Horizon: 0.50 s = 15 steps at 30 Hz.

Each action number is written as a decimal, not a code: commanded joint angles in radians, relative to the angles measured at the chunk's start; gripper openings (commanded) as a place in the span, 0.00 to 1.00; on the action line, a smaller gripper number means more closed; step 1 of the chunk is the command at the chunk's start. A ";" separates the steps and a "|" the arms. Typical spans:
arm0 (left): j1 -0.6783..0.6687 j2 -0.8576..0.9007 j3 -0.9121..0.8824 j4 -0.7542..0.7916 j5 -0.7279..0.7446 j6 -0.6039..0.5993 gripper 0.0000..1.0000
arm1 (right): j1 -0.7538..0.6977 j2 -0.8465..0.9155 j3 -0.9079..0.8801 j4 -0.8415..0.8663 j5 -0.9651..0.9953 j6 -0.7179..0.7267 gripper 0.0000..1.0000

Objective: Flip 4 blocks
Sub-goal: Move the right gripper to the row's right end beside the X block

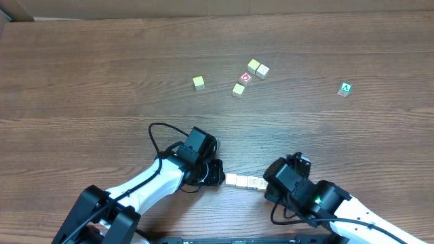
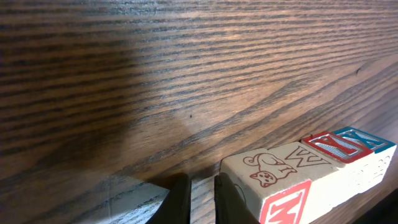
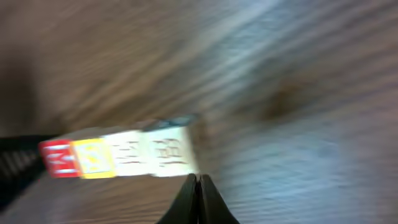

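Table (image 1: 81,68) dark wood grain, matt — blocks (image 2: 268,172) pale wood, smooth

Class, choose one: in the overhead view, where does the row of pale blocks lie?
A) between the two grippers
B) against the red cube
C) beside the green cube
A: the row of blocks lies end to end between the left gripper and the right gripper.

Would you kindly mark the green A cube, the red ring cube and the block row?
green A cube (image 1: 346,89), overhead, top face.
red ring cube (image 1: 245,78), overhead, top face.
block row (image 1: 244,181), overhead, middle block.
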 commanded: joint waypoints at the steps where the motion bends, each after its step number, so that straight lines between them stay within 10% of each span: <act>1: -0.006 0.017 0.004 -0.006 -0.016 -0.002 0.08 | 0.004 -0.002 0.003 0.062 -0.023 0.031 0.04; 15: -0.006 0.017 0.004 -0.010 -0.016 -0.002 0.06 | 0.003 0.160 0.003 0.126 0.080 0.210 0.04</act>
